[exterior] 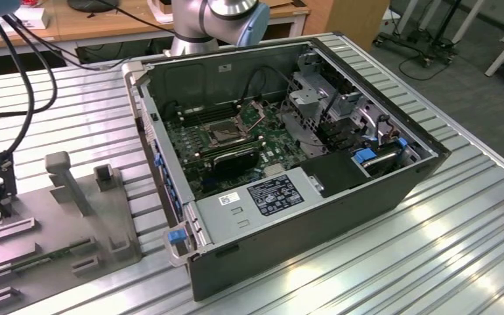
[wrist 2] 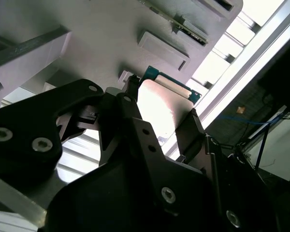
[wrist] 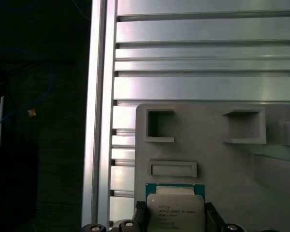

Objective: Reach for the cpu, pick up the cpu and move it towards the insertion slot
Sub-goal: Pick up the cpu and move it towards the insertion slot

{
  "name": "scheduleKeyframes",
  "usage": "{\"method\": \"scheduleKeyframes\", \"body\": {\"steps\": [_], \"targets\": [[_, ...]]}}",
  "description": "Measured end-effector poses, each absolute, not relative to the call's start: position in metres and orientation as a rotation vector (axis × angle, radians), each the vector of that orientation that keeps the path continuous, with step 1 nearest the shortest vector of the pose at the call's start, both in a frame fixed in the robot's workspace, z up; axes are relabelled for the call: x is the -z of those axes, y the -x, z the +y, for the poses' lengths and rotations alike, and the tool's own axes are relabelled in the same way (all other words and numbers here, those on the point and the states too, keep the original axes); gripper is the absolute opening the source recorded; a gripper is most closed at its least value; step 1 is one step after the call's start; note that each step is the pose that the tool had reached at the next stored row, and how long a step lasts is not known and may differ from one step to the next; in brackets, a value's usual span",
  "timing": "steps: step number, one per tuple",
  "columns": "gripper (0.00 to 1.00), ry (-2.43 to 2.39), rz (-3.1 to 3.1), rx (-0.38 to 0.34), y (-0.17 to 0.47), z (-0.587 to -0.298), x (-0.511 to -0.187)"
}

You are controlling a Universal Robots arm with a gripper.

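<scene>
Nearest: gripper (wrist: 176, 218) clamped on the cpu (wrist: 176, 207), black fingers (wrist: 140, 214) pressed to two opposite edges in both wrist views. No gap to be seen between finger and chip edge on either side.

Position: over the grey fixture (wrist: 210, 162), near one edge of its plate, just beside a shallow raised bar (wrist: 173, 169) and near two square pockets (wrist: 160, 124). Cannot tell whether resting on the fixture or lifted just clear of it.

Handling, as judged: light, thin and stiff, with a rigid metal lid on a green board. Smooth lid and narrow edges, so probably slippery under a weak pinch. Underside and corners likely fragile. Best held by the board's edges only, as here, never by the faces. Apt to twist if pinched off-centre; present hold looks roughly centred along the edges.

Pointing: lying flat, pale marked lid facing away from the fixture and toward the first wrist camera. Square, so no real long axis. Grip line runs straight across the chip, with one free green edge turned toward the pockets.

Farther, in the exterior view: fixture resting on the slatted metal table (exterior: 383, 262), with an open computer case (exterior: 322, 216) just beside the fixture on the exterior view's right. Inside the case, well apart from the fixture, the insertion slot (exterior: 220, 134), a dark centre in a silvery frame, with long black memory slots (exterior: 226, 154) alongside.
</scene>
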State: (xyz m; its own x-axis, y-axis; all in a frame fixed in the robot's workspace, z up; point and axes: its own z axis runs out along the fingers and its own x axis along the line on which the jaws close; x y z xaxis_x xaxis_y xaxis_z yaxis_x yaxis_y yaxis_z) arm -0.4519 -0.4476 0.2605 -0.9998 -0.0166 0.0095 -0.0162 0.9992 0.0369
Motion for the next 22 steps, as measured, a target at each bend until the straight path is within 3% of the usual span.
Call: {"method": "scheduleKeyframes", "body": {"steps": [22], "targets": [[0.55,-0.026,-3.131,0.058,0.452,-0.448,-0.285]]}}
